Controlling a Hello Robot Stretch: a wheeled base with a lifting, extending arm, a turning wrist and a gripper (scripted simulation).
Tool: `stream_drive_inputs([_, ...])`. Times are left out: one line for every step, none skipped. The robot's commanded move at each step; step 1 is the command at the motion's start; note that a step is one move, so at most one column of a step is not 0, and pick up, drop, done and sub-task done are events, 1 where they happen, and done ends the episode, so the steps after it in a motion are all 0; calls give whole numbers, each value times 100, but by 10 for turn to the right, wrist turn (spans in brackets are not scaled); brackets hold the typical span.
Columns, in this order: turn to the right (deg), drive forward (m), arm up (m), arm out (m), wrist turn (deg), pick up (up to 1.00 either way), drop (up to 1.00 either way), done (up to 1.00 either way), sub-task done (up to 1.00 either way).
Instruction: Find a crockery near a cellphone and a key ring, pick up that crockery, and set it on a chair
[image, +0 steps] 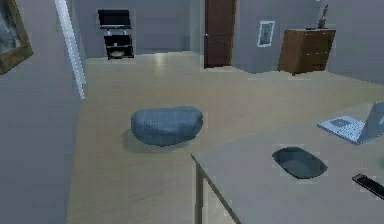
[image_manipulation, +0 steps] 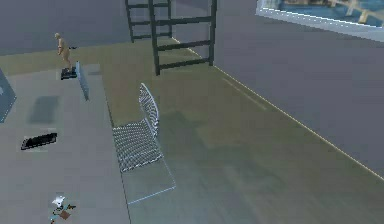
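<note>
Wood floor (image: 130, 85), grey walls (image: 35, 130), dresser (image: 306, 50), beanbag (image: 166, 124)

The beanbag (image: 166, 124) is blue-grey, the bowl (image: 299, 161) dark grey, the dresser (image: 306, 50) brown, the wire-mesh chair (image_manipulation: 136, 146) silvery white.

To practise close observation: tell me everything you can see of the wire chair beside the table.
The chair looks built of thin pale wire mesh that you can see the floor through. It has a curved backrest and a flat seat with nothing lying on it. It stands upright on the floor, close against the long edge of the grey table. Whether it touches the table cannot be told.
</note>
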Motion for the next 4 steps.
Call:
stream_drive_inputs([0,15,0,0,0,0,0,0,0])
stream_drive_inputs([-450,0,0,0,0,0,0,0,0])
stream_drive_inputs([0,0,50,0,0,0,0,0,0])
stream_drive_inputs([0,0,38,0,0,0,0,0,0])
